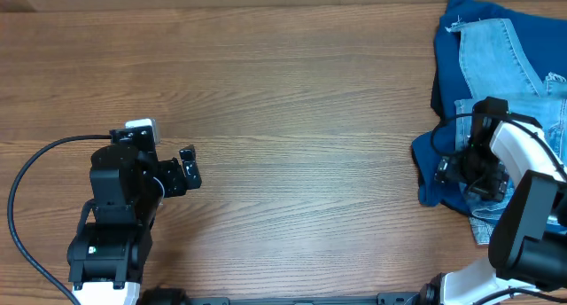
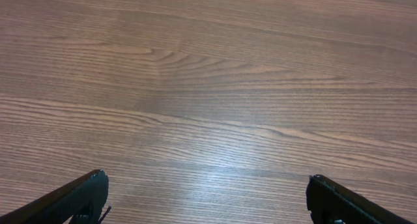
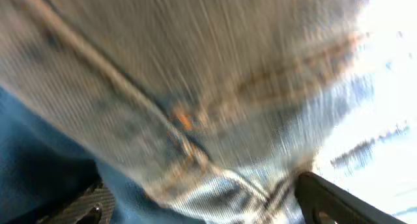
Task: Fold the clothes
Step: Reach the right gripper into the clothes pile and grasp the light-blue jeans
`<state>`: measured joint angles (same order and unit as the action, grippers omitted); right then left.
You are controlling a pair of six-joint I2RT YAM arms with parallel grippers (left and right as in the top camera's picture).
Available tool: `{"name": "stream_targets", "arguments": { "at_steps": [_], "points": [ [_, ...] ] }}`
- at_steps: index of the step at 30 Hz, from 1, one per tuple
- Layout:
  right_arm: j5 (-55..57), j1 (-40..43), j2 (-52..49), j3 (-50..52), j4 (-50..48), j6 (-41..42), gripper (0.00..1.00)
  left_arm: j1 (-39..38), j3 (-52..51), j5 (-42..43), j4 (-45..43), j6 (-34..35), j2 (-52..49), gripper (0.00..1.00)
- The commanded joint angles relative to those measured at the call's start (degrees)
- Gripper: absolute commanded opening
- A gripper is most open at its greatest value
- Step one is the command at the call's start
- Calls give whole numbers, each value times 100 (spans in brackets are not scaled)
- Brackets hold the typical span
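The clothes, light-wash denim jeans [image 1: 498, 55], lie crumpled at the table's far right on top of a darker blue fabric. My right gripper [image 1: 469, 169] is down on this pile. In the right wrist view, blurred denim [image 3: 195, 87] with orange seam stitching fills the picture and bulges between the two fingers of the right gripper [image 3: 202, 199], which stand wide apart around it. My left gripper [image 1: 190, 166] hovers over bare wood at the left, far from the jeans. In the left wrist view the left gripper [image 2: 208, 188] is open, with only tabletop between its fingers.
A dark royal-blue garment [image 1: 440, 154] lies under and around the jeans, reaching the right edge of view. The wooden table [image 1: 301, 119] stretches between the two arms. A black cable [image 1: 35, 176] loops left of the left arm.
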<state>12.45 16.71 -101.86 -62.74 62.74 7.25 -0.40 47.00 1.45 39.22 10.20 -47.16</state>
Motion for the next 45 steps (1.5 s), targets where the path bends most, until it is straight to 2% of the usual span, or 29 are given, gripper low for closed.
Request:
{"name": "stream_targets", "arguments": {
  "at_steps": [1, 6, 19, 22, 24, 31, 34, 35, 39, 42, 44, 45],
  "points": [
    [59, -37, 205, -575, 299, 22, 97, 0, 160, 52, -31, 59, 28, 100],
    [33, -37, 584, -970, 468, -17, 100, 0, 160, 52, -28, 59, 28, 100],
    [2, -31, 46, -682, 13, 2, 98, 0, 160, 52, -24, 59, 28, 100],
    [247, -20, -13, -546, -122, 7, 95, 0, 160, 52, -24, 57, 28, 100],
    [317, -20, -17, -505, -201, 4, 88, 0, 160, 52, -24, 59, 28, 100],
    [315, -20, -17, -501, -267, 4, 86, 0, 160, 52, -24, 59, 28, 100],
    [315, -20, -17, -479, -269, 4, 79, 0, 160, 52, -24, 57, 28, 100],
    [315, -20, -17, -446, -273, 4, 72, 0, 160, 52, -22, 57, 28, 100],
    [315, -20, -17, -223, -404, 4, 54, 0, 160, 52, -24, 57, 28, 100],
    [310, -20, -17, -136, -466, 7, 26, 0, 160, 52, -22, 57, 28, 100],
    [297, -28, -17, -181, -444, 4, 4, 0, 160, 52, -26, 57, 28, 100],
    [291, -42, -13, -332, -295, 31, 4, 0, 160, 52, -26, 59, 28, 100]
  ]
}}
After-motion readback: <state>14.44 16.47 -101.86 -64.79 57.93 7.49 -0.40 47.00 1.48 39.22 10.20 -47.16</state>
